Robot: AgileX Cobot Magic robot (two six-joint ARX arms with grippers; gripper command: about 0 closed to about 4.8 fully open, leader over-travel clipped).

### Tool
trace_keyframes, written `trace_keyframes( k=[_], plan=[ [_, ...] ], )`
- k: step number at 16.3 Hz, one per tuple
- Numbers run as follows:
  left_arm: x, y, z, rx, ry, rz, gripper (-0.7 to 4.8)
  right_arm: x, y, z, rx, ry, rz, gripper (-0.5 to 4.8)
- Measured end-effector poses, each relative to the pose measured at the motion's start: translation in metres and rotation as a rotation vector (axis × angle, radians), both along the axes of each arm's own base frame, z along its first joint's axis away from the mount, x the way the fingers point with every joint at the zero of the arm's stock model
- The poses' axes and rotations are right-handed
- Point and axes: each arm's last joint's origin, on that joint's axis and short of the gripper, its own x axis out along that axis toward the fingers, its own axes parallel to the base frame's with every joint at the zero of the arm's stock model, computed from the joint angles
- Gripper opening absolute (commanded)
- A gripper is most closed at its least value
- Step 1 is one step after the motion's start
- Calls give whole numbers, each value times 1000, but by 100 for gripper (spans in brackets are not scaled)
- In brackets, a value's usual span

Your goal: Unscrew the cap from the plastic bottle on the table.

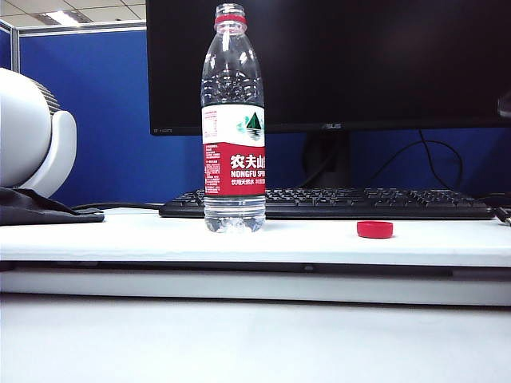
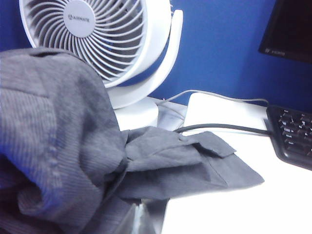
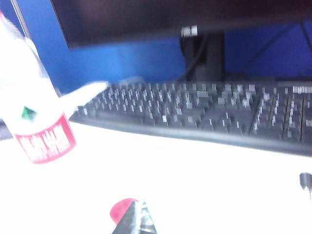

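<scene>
The plastic bottle stands upright on the table, clear, with a red and white label and an open mouth above a thin red neck ring. The red cap lies flat on the table to the bottle's right, apart from it. Only a bit of my right gripper shows at the right edge of the exterior view. In the right wrist view my right gripper is shut and empty, with the cap just behind its tip and the blurred bottle off to one side. In the left wrist view my left gripper is shut, its tip against grey cloth.
A black keyboard and a dark monitor stand behind the bottle. A white fan sits at the far left, with a crumpled grey cloth and a black cable in front of it. A blue partition wall closes the back.
</scene>
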Motion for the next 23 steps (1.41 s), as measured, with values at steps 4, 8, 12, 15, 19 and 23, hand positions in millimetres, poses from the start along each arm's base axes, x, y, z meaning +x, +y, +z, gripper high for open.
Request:
trace_keyframes(
  k=[4,8,12,15,19,23],
  plan=[
    [0,-2,0,37,1,-85,-5,0,0,-6,-38,50,0,-1],
    [0,-3,0,64,3,-92,-4,0,0,-7,-43,57,0,-1],
    [0,-4,0,90,3,-104,-5,0,0,-7,-43,57,0,-1],
    [0,-6,0,100,2,-124,-4,0,0,-7,-43,57,0,-1],
    [0,-6,0,100,2,-126,-4,0,0,-7,-43,57,0,-1],
    [0,-6,0,112,3,-126,-4,0,0,-7,-43,57,0,-1]
  ],
)
